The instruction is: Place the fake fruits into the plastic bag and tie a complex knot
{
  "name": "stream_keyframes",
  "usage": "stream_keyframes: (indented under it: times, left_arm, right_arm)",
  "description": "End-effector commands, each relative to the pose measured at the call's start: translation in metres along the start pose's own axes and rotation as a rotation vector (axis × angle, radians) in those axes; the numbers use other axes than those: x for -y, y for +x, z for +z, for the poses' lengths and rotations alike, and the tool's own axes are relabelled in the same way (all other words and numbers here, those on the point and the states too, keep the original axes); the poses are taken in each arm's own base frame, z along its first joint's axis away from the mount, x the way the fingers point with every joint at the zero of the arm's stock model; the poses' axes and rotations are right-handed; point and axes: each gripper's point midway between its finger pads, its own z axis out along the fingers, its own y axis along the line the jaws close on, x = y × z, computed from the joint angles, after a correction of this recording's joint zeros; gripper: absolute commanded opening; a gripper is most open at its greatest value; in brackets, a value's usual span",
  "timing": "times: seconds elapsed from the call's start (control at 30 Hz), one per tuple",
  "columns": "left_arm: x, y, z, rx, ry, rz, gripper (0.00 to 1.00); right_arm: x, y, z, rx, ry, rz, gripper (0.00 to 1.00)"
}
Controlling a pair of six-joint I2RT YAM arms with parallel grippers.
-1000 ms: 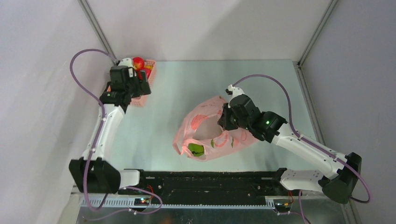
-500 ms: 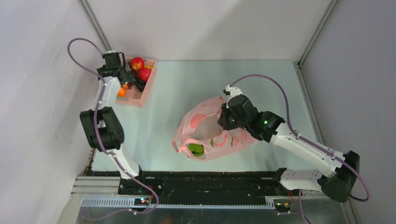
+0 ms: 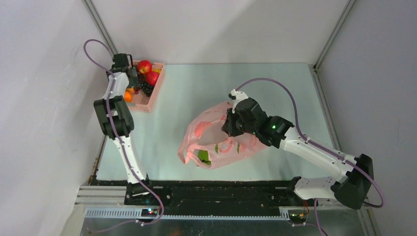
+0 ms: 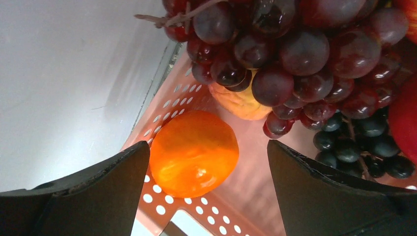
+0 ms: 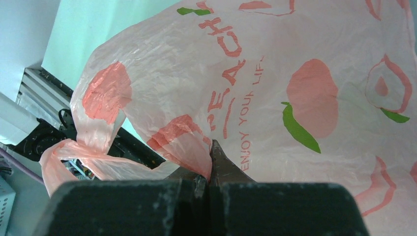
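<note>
Left pincer [image 4: 206, 147] — agape astride the orange [image 4: 194, 152], best centred before closing gently; right pincer [image 5: 210, 173] — clamped on plastic bag [image 5: 275, 98] rim.

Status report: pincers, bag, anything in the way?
Left pincer open over glossy orange fruit in pink lattice basket. Right pincer shut on translucent pink plastic bag. One green fruit inside. No obstruction seen.

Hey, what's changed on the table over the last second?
The left gripper, open, swung to the far-left corner of the basket and now hangs over the orange. The right gripper, shut on the plastic bag, dragged it slightly leftward. The basket stayed put; the green apple remains in the bag.
</note>
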Motion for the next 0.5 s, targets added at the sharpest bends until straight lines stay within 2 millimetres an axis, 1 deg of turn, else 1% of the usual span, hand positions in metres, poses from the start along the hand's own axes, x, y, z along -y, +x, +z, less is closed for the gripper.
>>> stream_keyframes:
  times: [0.0, 0.07, 0.1, 0.13, 0.17, 0.2, 0.23, 0.27, 0.3, 0.33, 0.37, 0.4, 0.43, 0.47]
  left_arm:
    - [-0.006, -0.01, 0.001, -0.005, -0.011, 0.03, 0.96]
    - [-0.006, -0.008, 0.001, -0.012, -0.014, 0.026, 0.97]
    - [-0.007, -0.008, 0.001, -0.014, -0.017, 0.02, 0.97]
    - [-0.006, -0.002, 0.004, -0.038, -0.018, 0.025, 0.98]
    - [-0.006, -0.004, 0.003, -0.039, -0.02, 0.02, 0.98]
    - [-0.005, 0.002, 0.006, -0.064, -0.02, 0.029, 0.98]
    - [-0.006, -0.001, 0.006, -0.062, -0.023, 0.024, 0.98]
    - [-0.006, 0.005, 0.008, -0.084, -0.025, 0.031, 0.98]
    - [-0.006, 0.004, 0.008, -0.085, -0.028, 0.027, 0.98]
    - [-0.006, 0.01, 0.01, -0.108, -0.032, 0.03, 0.98]
    - [-0.009, 0.008, 0.01, -0.109, -0.041, 0.022, 0.98]
    - [-0.009, 0.015, 0.013, -0.134, -0.044, 0.025, 0.98]
    - [-0.011, 0.012, 0.013, -0.132, -0.042, 0.017, 0.98]
    - [-0.009, 0.018, 0.016, -0.155, -0.032, 0.023, 0.97]
  right_arm:
    - [-0.009, -0.01, 0.004, 0.033, -0.05, -0.001, 0.0]
    - [-0.008, -0.011, 0.005, 0.035, -0.049, -0.001, 0.0]
    - [-0.012, -0.01, 0.006, 0.027, -0.068, -0.001, 0.0]
    - [-0.012, -0.01, 0.006, 0.027, -0.073, 0.0, 0.0]
    - [-0.014, -0.011, 0.006, 0.029, -0.083, 0.001, 0.0]
    - [-0.014, -0.012, 0.006, 0.029, -0.087, 0.002, 0.0]
    - [-0.016, -0.012, 0.005, 0.03, -0.093, 0.004, 0.0]
    - [-0.016, -0.012, 0.005, 0.03, -0.095, 0.006, 0.0]
    - [-0.016, -0.013, 0.005, 0.032, -0.098, 0.008, 0.0]
    - [-0.017, -0.013, 0.004, 0.033, -0.099, 0.009, 0.0]
    - [-0.016, -0.013, 0.003, 0.034, -0.098, 0.01, 0.0]
    - [-0.016, -0.013, 0.003, 0.034, -0.096, 0.01, 0.0]
    - [-0.015, -0.013, 0.003, 0.034, -0.094, 0.01, 0.0]
    - [-0.015, -0.013, 0.002, 0.035, -0.093, 0.01, 0.0]
